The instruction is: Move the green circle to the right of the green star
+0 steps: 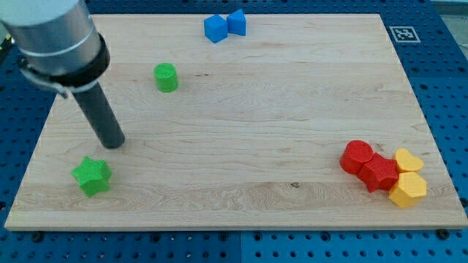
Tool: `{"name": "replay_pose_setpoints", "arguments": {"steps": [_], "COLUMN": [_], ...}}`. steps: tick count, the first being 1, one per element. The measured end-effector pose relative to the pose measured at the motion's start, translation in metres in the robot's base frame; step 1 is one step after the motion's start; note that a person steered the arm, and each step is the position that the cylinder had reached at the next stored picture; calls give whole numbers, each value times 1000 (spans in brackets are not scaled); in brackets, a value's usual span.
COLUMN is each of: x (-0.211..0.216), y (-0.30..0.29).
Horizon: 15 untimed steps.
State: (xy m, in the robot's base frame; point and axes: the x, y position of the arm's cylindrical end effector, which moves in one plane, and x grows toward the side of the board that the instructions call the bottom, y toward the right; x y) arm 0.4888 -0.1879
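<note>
At the view's bottom, nearest the camera, a green star (92,176) lies on the left part of a pale wooden board (241,146), and a tight cluster of red and yellow blocks lies at the bottom right. In that cluster a round red block (357,156) touches a second, angular red block (379,173), which in turn touches a yellow heart-like block (407,160) and a yellow hexagon-like block (407,190).

My tip (113,143) rests on the board just above and slightly to the right of the green star, apart from it. The dark rod slants up to a grey cylinder at the view's top left. There is no gripper here, only the rod, so nothing is held.

The green circle (166,77), the block to be moved, stands in the upper left area, well above the star and to the right of the rod, not touching it. Judging by this layout, the circle must travel down the view to land on the star's right side, so the tip would need to get above the circle to push it downward.

Two blue blocks (225,26) touch each other at the top edge, out of the way.

The board's middle is plain light wood grain. It sits on a blue pegboard table (439,88) with rows of holes. A small black and white marker (401,33) sits just off the board's top right corner.
</note>
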Motion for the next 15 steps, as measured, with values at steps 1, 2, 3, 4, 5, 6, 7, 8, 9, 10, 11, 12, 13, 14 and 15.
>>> {"name": "replay_pose_setpoints", "arguments": {"steps": [1, 2, 3, 4, 5, 6, 7, 8, 9, 10, 11, 12, 13, 14, 15], "x": [-52, -107, -159, -176, -176, -175, -161, -129, -101, -75, -48, -19, 5, 9, -7], "y": [-14, -25, -25, -23, 16, 43, 58, 72, 81, 86, 86, 86, 86, 81, 78]}}
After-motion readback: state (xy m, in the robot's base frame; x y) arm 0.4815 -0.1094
